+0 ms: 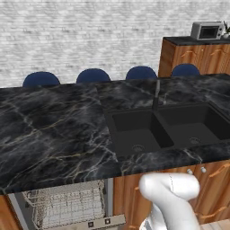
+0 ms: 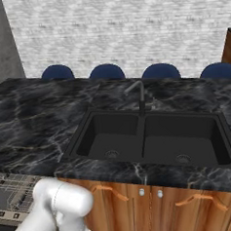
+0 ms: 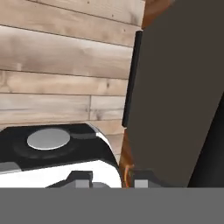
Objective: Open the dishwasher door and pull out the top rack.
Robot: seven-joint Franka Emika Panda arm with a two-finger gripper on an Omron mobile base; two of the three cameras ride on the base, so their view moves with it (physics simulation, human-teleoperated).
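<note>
1. dishwasher door (image 1: 101, 222) hangs open at lower left of left base view, under the surface edge; its top strip with small control buttons faces the camera.
2. In hand view the same door is a big flat grey-brown panel seen at a slant, with its long dark bar handle (image 3: 132, 78) along the panel's left edge.
3. top rack (image 1: 67, 206) is a silver wire basket with upright tines, sitting in the dishwasher opening just behind the door strip; also at the lower left edge of right base view (image 2: 8, 193).
4. end effector (image 3: 108, 180) is open, tips low in hand view just beside the door's lower edge; cannot tell if it grips anything.
5. White arm elbow sits in front of the wooden cabinet doors (image 2: 158, 209) under the sink.
6. Black double sink (image 2: 148, 139) with dark faucet (image 2: 139, 96) set in the black marble surface (image 1: 49, 130).
7. Four blue chair backs (image 1: 92, 75) behind the surface, white brick wall beyond.
8. Microwave (image 1: 207, 30) on a far wooden cabinet, upper right of left base view.
9. Wood plank floor (image 3: 57, 74) in hand view.
</note>
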